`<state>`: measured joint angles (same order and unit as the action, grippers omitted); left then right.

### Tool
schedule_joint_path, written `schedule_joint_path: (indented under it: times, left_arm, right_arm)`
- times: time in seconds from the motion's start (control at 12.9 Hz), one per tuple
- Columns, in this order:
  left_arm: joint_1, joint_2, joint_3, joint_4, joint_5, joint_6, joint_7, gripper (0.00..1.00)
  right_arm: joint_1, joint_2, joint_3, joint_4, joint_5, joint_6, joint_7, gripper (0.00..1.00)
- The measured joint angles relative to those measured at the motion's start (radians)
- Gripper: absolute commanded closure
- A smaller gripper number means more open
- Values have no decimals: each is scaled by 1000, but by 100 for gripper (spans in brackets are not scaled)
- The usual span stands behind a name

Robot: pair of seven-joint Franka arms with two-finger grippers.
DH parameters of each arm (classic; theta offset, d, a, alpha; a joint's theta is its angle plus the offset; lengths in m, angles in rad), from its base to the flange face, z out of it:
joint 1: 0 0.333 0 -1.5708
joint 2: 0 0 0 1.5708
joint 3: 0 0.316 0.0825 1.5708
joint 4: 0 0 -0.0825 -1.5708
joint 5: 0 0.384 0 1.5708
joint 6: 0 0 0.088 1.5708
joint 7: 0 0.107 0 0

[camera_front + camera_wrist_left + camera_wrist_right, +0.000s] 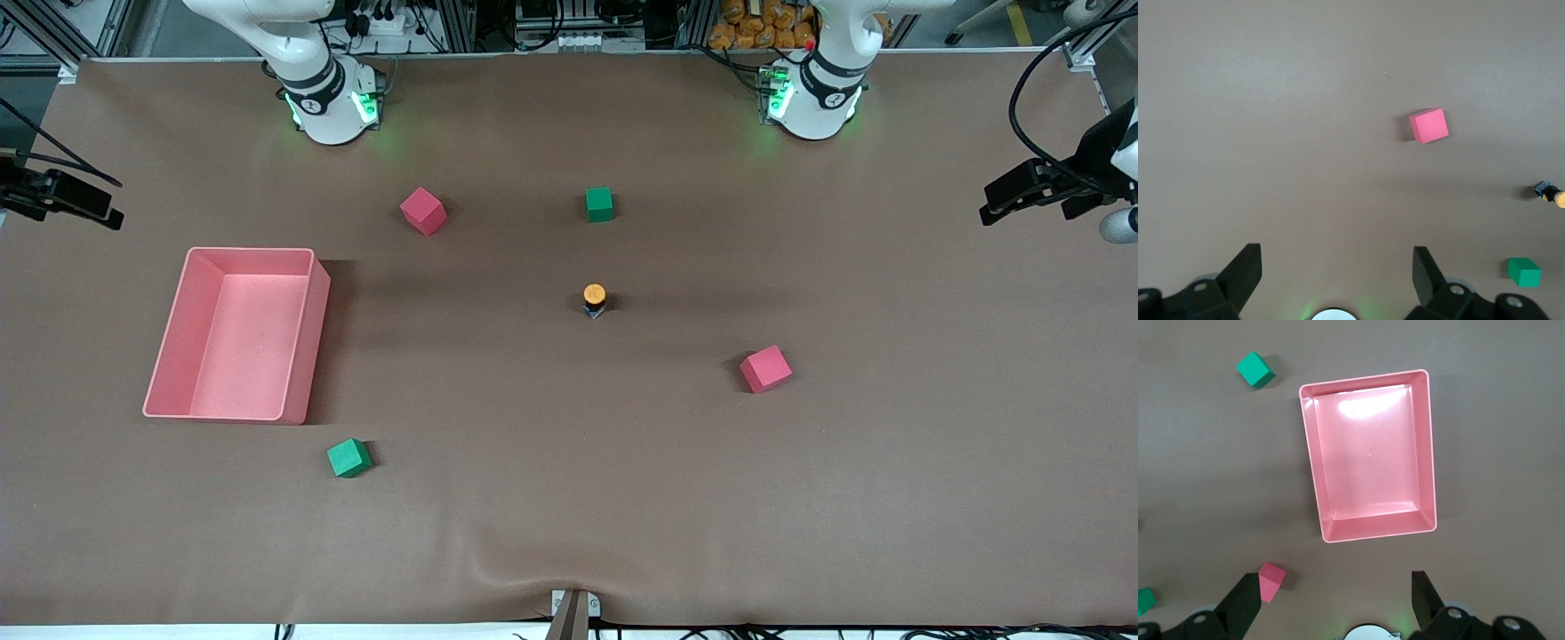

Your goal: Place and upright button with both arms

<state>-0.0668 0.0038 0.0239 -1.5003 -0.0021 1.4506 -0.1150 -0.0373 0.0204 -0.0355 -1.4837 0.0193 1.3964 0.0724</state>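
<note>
The button [594, 298] stands on the brown table near its middle, orange cap up on a black body. It also shows at the edge of the left wrist view, the button [1549, 193]. Both arms are held high over their own ends of the table, and their hands are at the side edges of the front view. My left gripper [1336, 252] hangs open over bare table, with nothing between its fingers. My right gripper [1335, 578] is open too, empty, above the table beside the pink bin [1426, 453].
A pink bin [302, 338] lies toward the right arm's end. A red cube [423, 211] and a green cube [599, 204] sit farther from the camera than the button. Another red cube [765, 369] and green cube [348, 458] sit nearer.
</note>
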Motion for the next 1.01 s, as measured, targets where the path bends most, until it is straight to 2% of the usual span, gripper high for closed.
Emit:
schedule_joint_path:
  times: [1.01]
  left_arm:
    - [7, 0, -6, 0, 0, 59, 38, 0]
  right_arm:
    - [-3, 0, -12, 23, 0, 1, 1, 0]
